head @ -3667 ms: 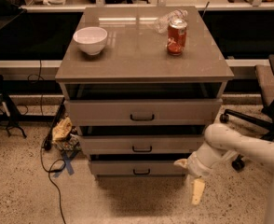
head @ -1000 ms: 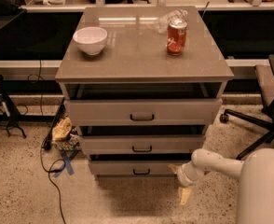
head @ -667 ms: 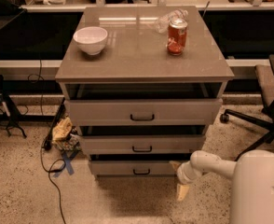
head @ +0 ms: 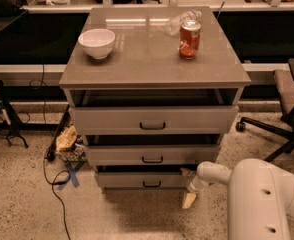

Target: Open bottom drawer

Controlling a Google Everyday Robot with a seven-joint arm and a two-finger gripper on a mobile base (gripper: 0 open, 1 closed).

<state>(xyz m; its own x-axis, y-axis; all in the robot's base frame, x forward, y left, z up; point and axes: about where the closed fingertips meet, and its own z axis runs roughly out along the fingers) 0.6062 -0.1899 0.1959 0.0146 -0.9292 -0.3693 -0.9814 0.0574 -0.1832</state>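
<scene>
The bottom drawer (head: 137,180) is the lowest and narrowest of three grey-beige fronts, with a small black bar handle (head: 151,184). It stands slightly out from the cabinet, with a dark gap above it. My gripper (head: 187,186) is at the drawer's right end, low near the floor, and reaches in from the right on a white arm (head: 247,184). It looks open: one tan finger (head: 189,200) points down and the other (head: 185,172) sits by the drawer's top right corner. It holds nothing and is clear of the handle.
The middle drawer (head: 152,154) and the top drawer (head: 152,119) are each partly out. On the cabinet top stand a white bowl (head: 97,42) and a red can (head: 189,39). Cables and litter (head: 67,144) lie on the floor at left. An office chair (head: 287,109) stands at right.
My arm has swung left and down from the right, bringing the gripper up to the bottom drawer's right end. The drawers have not moved.
</scene>
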